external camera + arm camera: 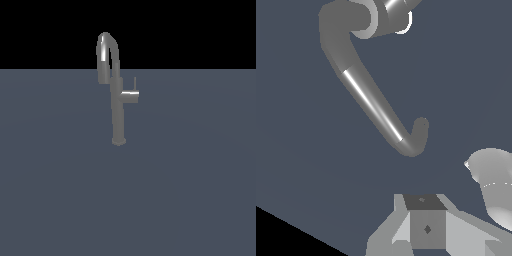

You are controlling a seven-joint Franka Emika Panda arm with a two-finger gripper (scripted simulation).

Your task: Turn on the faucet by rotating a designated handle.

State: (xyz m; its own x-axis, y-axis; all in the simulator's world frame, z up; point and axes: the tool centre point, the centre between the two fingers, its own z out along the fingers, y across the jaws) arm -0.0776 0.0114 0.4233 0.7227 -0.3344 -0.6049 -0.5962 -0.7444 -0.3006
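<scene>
The faucet (118,110) is a slim grey metal column standing on the flat grey-blue surface, with a high arched spout (107,50). Its handle (131,95) is a short stub sticking out toward the exterior view's right, ending in a thin upright rod (134,83). No arm or gripper shows in the exterior view. In the wrist view the curved spout (373,102) runs across the picture, well clear of my gripper (426,230). Only grey finger parts of the gripper show at the picture's edge, and I cannot make out the gap between them. I cannot pick out the handle in the wrist view.
The grey-blue surface (190,190) spreads all around the faucet. A pale rounded body (496,187) sits at the edge of the wrist view beside the gripper; I cannot tell what it is.
</scene>
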